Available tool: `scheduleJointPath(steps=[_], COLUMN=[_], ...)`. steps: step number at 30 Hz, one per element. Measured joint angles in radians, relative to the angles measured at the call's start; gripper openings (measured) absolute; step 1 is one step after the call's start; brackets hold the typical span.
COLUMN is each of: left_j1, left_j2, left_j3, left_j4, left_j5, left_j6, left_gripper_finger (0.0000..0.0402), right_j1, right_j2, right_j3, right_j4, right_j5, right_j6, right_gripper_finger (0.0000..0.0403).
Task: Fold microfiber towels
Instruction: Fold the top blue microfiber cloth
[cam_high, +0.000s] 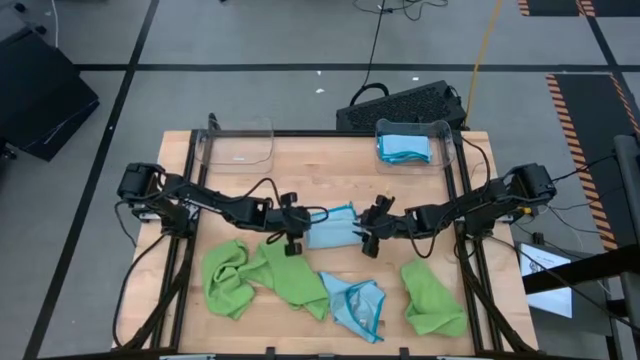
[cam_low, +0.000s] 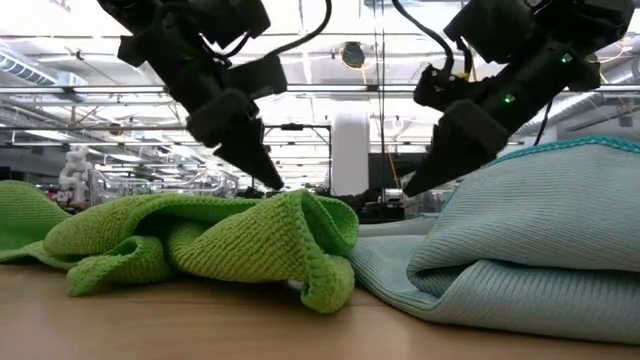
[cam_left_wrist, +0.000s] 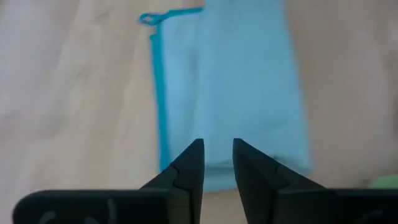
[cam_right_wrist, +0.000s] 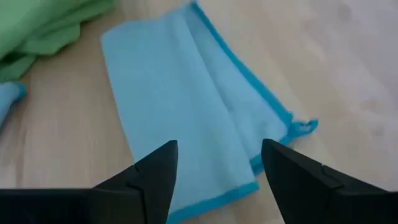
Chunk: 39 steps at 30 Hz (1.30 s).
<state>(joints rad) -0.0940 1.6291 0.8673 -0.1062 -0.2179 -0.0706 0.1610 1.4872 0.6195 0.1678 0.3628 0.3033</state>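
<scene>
the wooden worktop (cam_high: 240, 185) carries loose cloths along its near side: a big crumpled green towel (cam_high: 262, 275), a smaller green towel (cam_high: 432, 297), and a rumpled blue towel (cam_high: 355, 305) between them. at the far edge sit an empty clear bin (cam_high: 236, 145) and a second bin (cam_high: 414, 146) holding folded blue towels. in the middle lies the folded blue towel (cam_high: 330, 228), flat, with a teal edge and a small loop at one corner. the left gripper (cam_high: 293, 222) hangs just over one end, fingers a narrow gap apart, holding nothing. the right gripper (cam_high: 368, 228) hangs over the other end, fingers wide apart, also empty. risk: a fingertip could snag the loop or top layer as the arms rise, pulling the fold open; the green towel lying close by could also get dragged.
</scene>
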Motion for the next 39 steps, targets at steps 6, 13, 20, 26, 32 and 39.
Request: scheduleJointPath(steps=[6, 13, 20, 26, 32, 39], left_j1=[0.001, 0.001, 0.033, 0.063, 0.068, 0.068], left_j2=[0.031, 0.094, 0.086, 0.086, 0.086, 0.086], left_j3=[0.000, 0.000, 0.001, 0.001, 0.001, 0.001], left_j4=[0.018, 0.096, 0.135, 0.207, 0.205, 0.210], left_j5=[0.060, 0.057, 0.057, 0.133, 0.136, 0.148], left_j6=[-0.080, -0.091, -0.092, -0.097, -0.097, -0.096], left_gripper_finger=[0.0094, 0.0175, 0.0242, 0.0252, 0.0253, 0.0253], right_j1=[-0.034, -0.103, -0.150, -0.153, -0.153, -0.167], right_j2=[0.000, 0.000, 0.000, 0.000, 0.000, 0.049], right_j3=[-0.054, -0.154, -0.223, -0.269, -0.276, -0.276], right_j4=[0.004, 0.235, 0.307, 0.399, 0.435, 0.456], right_j5=[-0.005, -0.146, -0.210, -0.212, -0.210, -0.211], right_j6=[0.079, 0.110, 0.229, 0.262, 0.288, 0.320], right_gripper_finger=[0.0223, 0.0227, 0.0184, 0.0132, 0.0125, 0.0175])
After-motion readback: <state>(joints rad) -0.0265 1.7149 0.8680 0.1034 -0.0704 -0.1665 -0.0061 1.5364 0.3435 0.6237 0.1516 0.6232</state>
